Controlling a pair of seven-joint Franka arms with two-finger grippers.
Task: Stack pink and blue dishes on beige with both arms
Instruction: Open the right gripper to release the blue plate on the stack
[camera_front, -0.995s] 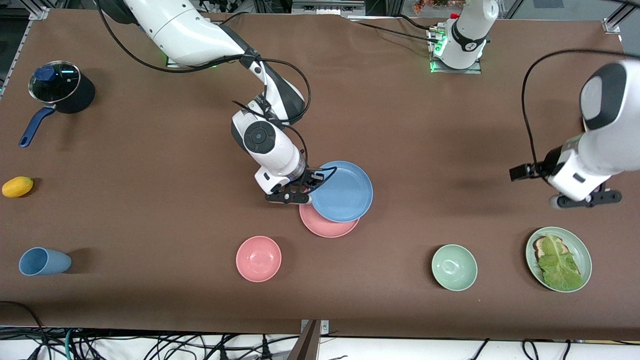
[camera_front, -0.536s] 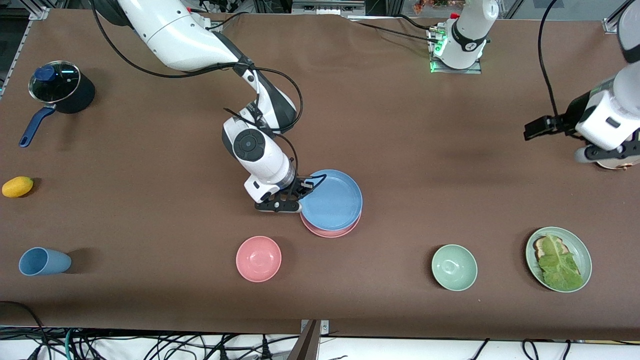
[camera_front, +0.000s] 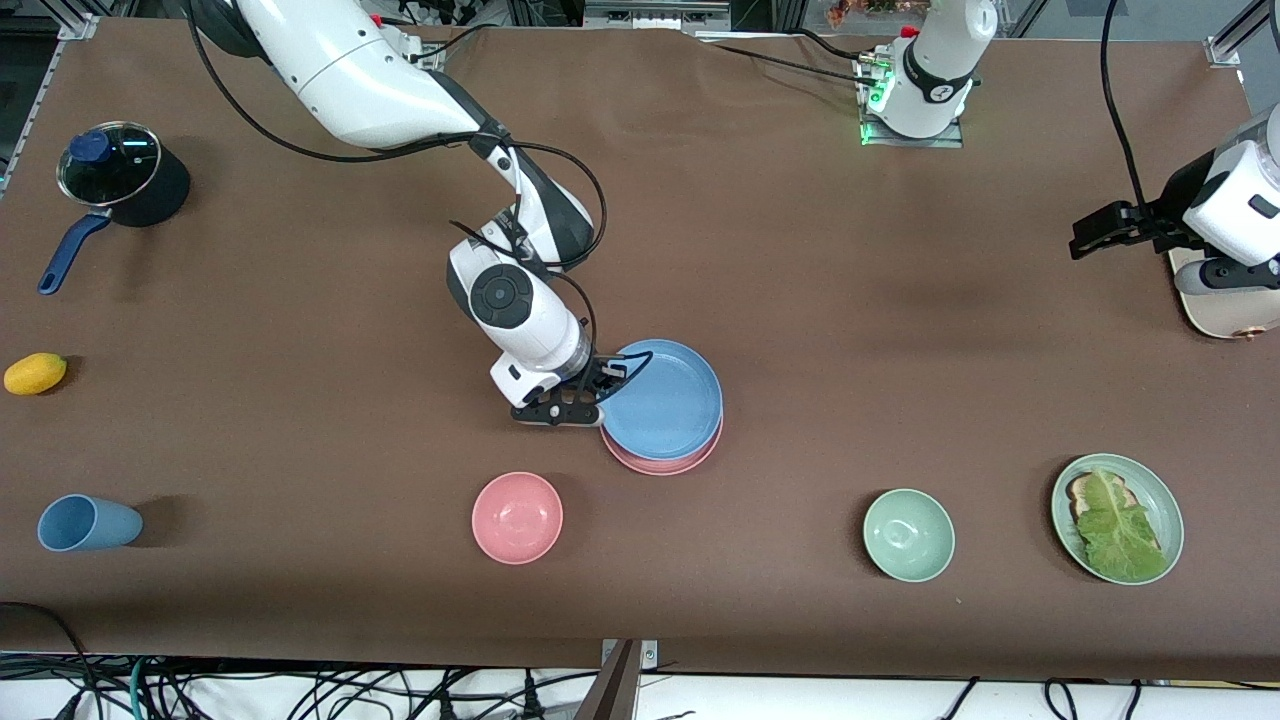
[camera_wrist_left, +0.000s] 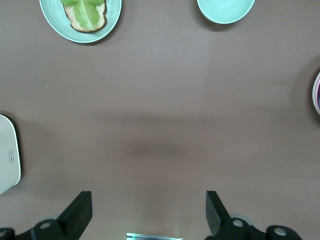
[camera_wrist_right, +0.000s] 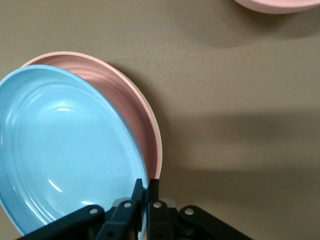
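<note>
The right gripper (camera_front: 590, 392) pinches the rim of the glossy blue plate (camera_front: 662, 399), tilted over the pink plate (camera_front: 668, 462) mid-tabletop (camera_front: 800, 300). A thin pale edge shows beneath the pink plate. A pink bowl (camera_front: 517, 517) sits nearer the camera. The left gripper (camera_wrist_left: 149, 212) hovers spread apart over bare tabletop.

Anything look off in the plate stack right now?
Slightly. The blue plate sits tilted on the pink plate, not nested flat: the right gripper is shut on its rim. A thin beige edge shows beneath the pink. The left gripper waits open over bare table.
</note>
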